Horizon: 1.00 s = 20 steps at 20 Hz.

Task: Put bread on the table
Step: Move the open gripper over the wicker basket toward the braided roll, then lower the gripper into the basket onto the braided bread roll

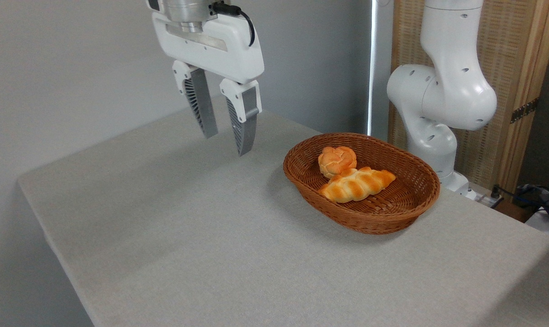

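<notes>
Hand (pixel 227 144) parted, empty, above table (pixel 210 236); bread (pixel 357 184) in basket (pixel 383 218) beside bun (pixel 337 160)

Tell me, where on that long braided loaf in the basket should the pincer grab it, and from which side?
Probably from straight above, closing across the middle of the bread. It lies flat in the basket with its pointed ends tapering, so the thick centre gives the best hold. The basket's raised rim blocks any sideways approach, and the round bun touches its far left end. The open pincer hangs left of the basket.

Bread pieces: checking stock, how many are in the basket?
2: the braided bread lies mid-basket; the round bun touches it behind. None looks hidden.
</notes>
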Each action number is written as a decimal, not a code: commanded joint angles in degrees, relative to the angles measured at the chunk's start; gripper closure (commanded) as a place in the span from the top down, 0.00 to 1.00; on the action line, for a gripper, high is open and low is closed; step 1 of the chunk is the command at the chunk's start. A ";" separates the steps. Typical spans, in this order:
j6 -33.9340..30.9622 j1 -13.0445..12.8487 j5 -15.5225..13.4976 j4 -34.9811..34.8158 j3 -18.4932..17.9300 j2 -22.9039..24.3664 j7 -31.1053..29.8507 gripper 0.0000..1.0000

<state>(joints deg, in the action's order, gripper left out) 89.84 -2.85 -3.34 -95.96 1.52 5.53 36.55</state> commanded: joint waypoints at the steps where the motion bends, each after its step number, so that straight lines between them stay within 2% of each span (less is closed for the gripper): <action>1: -0.19 0.13 -1.14 -9.75 0.06 8.86 6.76 1.00; 4: -0.19 -1.36 -1.06 -16.87 -0.03 14.23 11.16 1.00; 12: -0.36 -2.24 -0.27 -37.35 -0.29 28.03 16.80 1.00; 14: -0.36 -2.33 0.26 -41.31 -0.47 29.01 18.72 1.00; 16: -0.36 -2.33 3.59 -44.13 -0.47 29.27 21.88 1.00; 20: 0.86 -2.16 5.53 -45.89 -1.78 29.10 22.60 1.00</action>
<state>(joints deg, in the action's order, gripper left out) 89.26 -4.70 0.35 -140.32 1.60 33.72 57.32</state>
